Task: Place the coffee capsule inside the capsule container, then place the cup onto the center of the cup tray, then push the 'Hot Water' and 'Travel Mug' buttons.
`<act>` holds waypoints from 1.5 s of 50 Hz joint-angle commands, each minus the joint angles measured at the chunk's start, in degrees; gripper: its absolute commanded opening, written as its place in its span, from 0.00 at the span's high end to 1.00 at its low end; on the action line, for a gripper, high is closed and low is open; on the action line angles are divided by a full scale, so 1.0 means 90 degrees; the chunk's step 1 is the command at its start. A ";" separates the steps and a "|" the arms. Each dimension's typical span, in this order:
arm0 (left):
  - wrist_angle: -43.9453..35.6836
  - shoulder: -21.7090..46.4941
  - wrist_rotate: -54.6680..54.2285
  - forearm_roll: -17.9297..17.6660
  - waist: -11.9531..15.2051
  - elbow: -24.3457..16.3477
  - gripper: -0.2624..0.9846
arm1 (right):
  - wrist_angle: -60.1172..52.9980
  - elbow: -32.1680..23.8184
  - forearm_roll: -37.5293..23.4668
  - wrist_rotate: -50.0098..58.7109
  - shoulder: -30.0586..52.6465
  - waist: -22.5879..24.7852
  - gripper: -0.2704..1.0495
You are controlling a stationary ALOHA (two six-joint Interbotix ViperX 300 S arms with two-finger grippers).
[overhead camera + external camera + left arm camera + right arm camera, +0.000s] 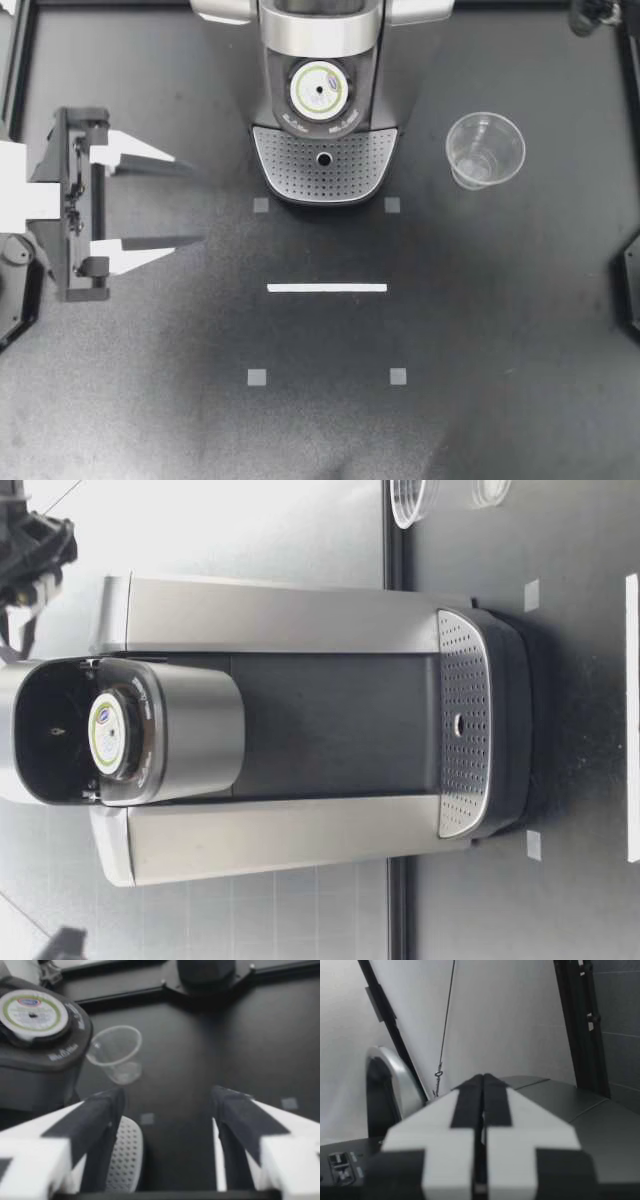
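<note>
The capsule [319, 90] sits in the capsule container [350, 97], so the cup [485, 150] is next once the lid is closed. It stands on the counter [500, 330] beside the cup tray [323, 165] (thin clear plastic, probably light and easily crushed). I'd pinch its rim gently. My left claw [195, 203] gapes wide, empty; my right claw [482, 1080] is pressed closed on nothing.

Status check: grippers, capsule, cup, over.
Left gripper open, empty. Right gripper shut, empty. Capsule seated in container. Cup beside machine, not on tray. Nothing blocking tray.

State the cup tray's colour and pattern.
The cup tray is silver, dotted with holes; top view shows best.
</note>
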 commanded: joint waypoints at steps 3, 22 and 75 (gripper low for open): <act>-0.0186 -0.0068 -0.0078 -0.0020 -0.0010 0.0049 0.36 | -0.0029 -0.0195 -0.0010 0.0010 0.0000 0.0029 0.74; -0.0313 -0.0068 -0.0078 -0.0234 -0.0010 0.0156 0.37 | -0.0059 -0.0020 -0.0020 0.0000 -0.0283 0.0654 0.74; -0.0381 -0.0068 -0.0078 -0.0254 -0.0020 0.0156 0.37 | -0.0205 0.1426 0.0000 0.0166 -0.0977 0.1885 0.74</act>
